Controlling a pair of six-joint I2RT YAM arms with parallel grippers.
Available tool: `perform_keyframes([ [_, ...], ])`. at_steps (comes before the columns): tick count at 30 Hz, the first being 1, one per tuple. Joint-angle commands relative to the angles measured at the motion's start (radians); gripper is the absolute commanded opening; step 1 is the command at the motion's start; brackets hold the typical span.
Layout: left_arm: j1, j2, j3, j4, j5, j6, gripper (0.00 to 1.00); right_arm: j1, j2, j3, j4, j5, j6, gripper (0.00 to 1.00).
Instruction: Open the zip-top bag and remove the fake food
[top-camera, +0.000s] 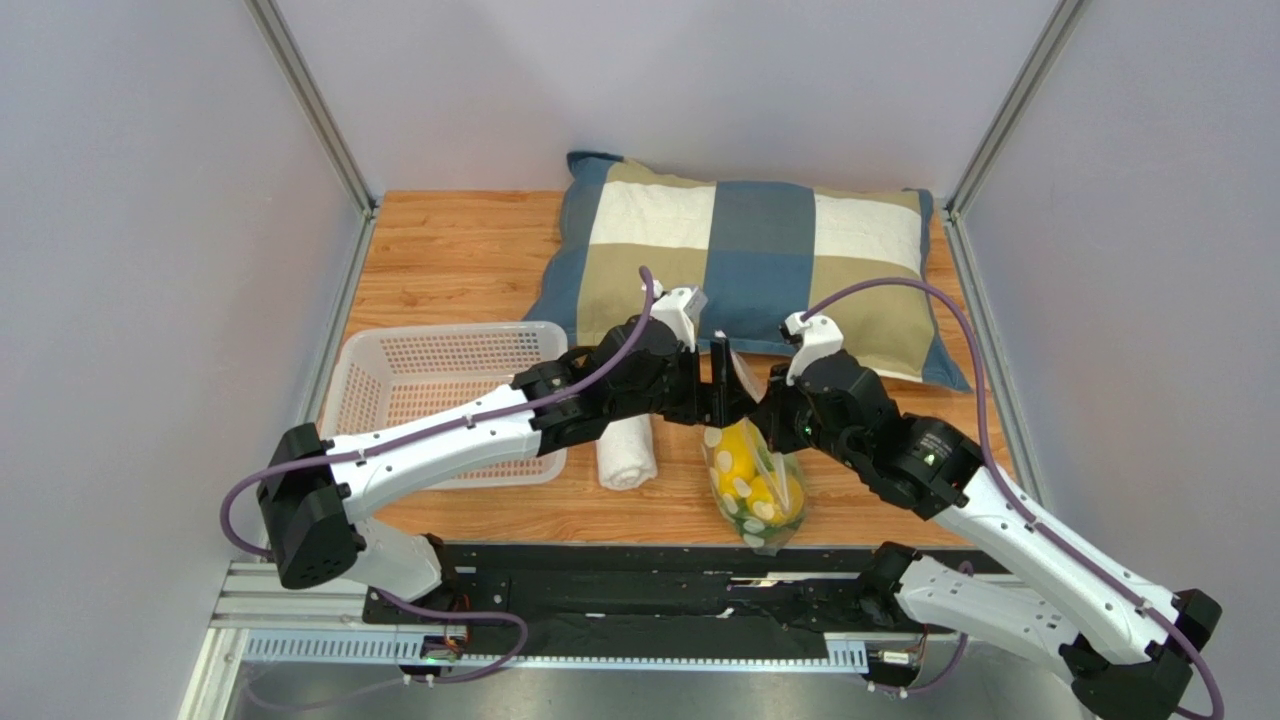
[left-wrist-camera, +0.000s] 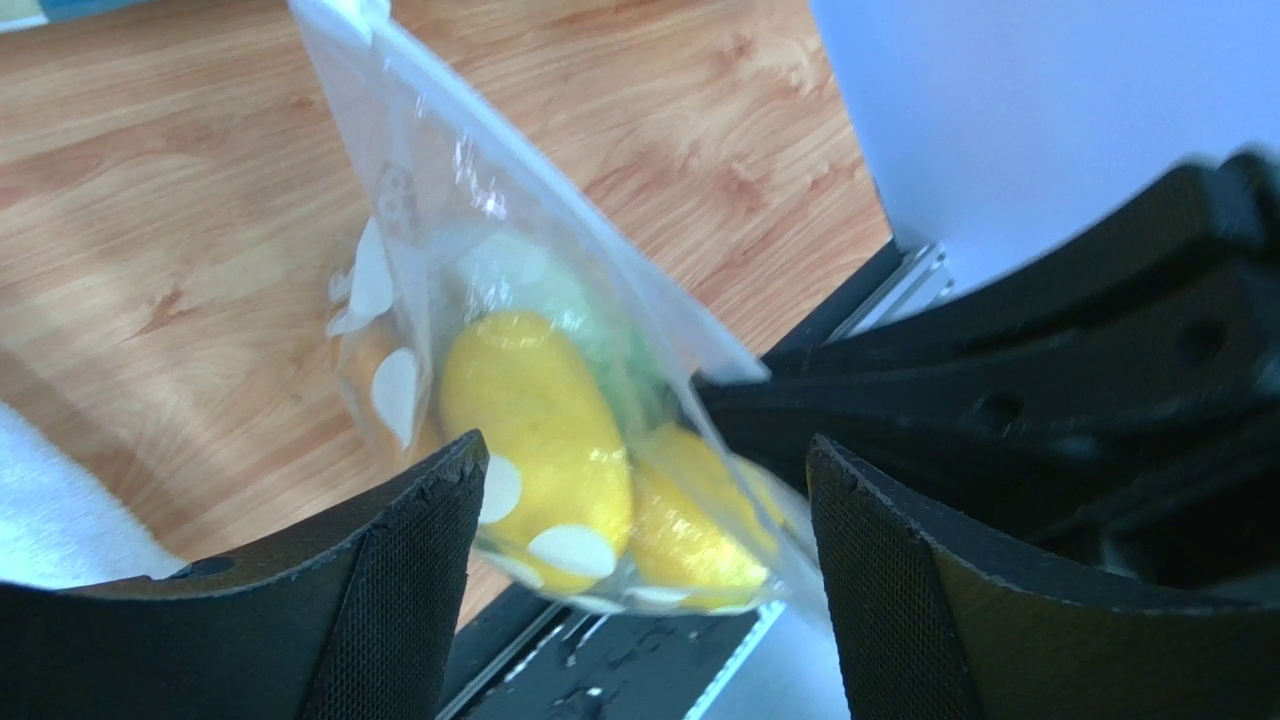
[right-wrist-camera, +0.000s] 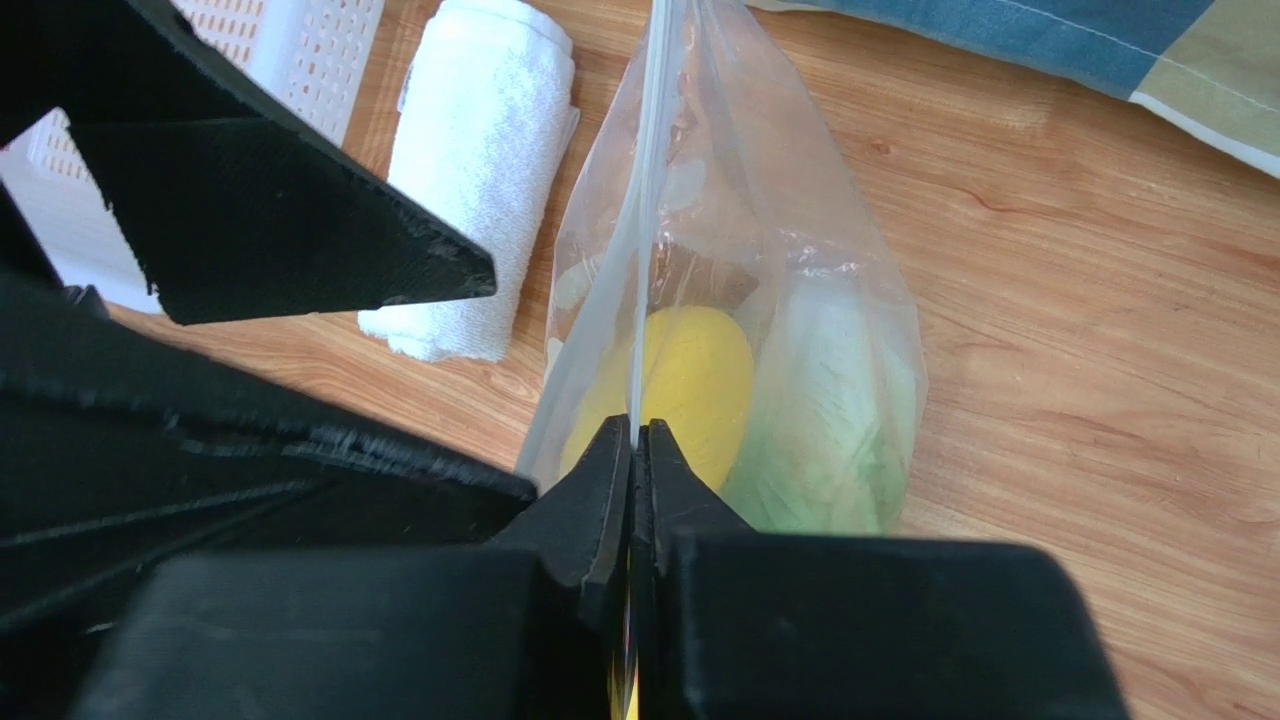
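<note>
Pale grey walls (top-camera: 135, 225) are enclosing a wooden worktop (top-camera: 451, 248) on three sides, aluminium posts (top-camera: 313, 105) are running up the back corners, and soft even light is falling across it.

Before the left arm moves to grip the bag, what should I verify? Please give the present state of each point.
1. Right gripper shut on the top edge of the zip-top bag: ok.
2. Left gripper open, with the bag ahead between its fingers: ok.
3. Left fingers already touching the bag: cannot tell.
4. Zipper seal opened: cannot tell.
5. Fake food inside the bag: ok.
6. Rolled white towel apart from the bag: ok.
</note>
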Motion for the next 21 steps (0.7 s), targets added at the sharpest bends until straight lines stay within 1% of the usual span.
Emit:
perform_keyframes([
  [1,-0.004,0.055,0.096,-0.057,-0.03,-0.087,0.81,0.005,-0.039,-0.004,0.044,-0.002,0.006,0.0],
  [4,-0.004,0.064,0.074,-0.008,-0.027,-0.113,0.8,0.005,-0.047,-0.011,0.045,-0.007,0.011,0.0],
  [6,-0.004,0.086,0.085,-0.005,-0.024,-0.104,0.76,0.006,-0.054,-0.022,0.053,-0.017,0.016,0.0],
  [7,-0.004,0.093,0.092,-0.01,-0.018,-0.098,0.7,0.005,-0.06,-0.025,0.057,-0.016,0.017,0.0],
  [9,-0.004,0.109,0.093,0.002,-0.008,-0.089,0.66,0.006,-0.073,-0.033,0.065,-0.014,0.025,0.0],
  [10,-0.004,0.109,0.086,0.015,-0.005,-0.089,0.59,0.006,-0.077,-0.033,0.07,-0.013,0.025,0.0],
  [12,-0.004,0.112,0.073,0.053,-0.002,-0.063,0.51,0.006,-0.09,-0.028,0.076,-0.011,0.029,0.0],
  [13,-0.004,0.113,0.073,0.056,-0.005,-0.054,0.34,0.006,-0.093,-0.025,0.083,-0.011,0.029,0.0],
  [14,-0.004,0.116,0.082,0.056,-0.007,-0.023,0.24,0.008,-0.096,-0.025,0.086,-0.008,0.029,0.0],
  [16,-0.004,0.121,0.108,0.029,-0.023,0.014,0.0,0.006,-0.103,-0.012,0.076,0.025,0.026,0.0],
  [17,-0.004,0.118,0.141,-0.014,-0.03,0.062,0.0,0.006,-0.108,-0.004,0.065,0.051,0.026,0.0],
  [18,-0.004,0.114,0.154,-0.02,-0.03,0.092,0.0,0.006,-0.116,0.004,0.048,0.086,0.025,0.0],
  [19,-0.004,0.109,0.183,-0.031,-0.03,0.153,0.0,0.006,-0.131,0.024,0.006,0.181,0.02,0.0],
  [21,-0.004,0.106,0.232,-0.126,-0.057,0.204,0.0,0.006,-0.151,0.044,-0.038,0.284,0.01,0.0],
])
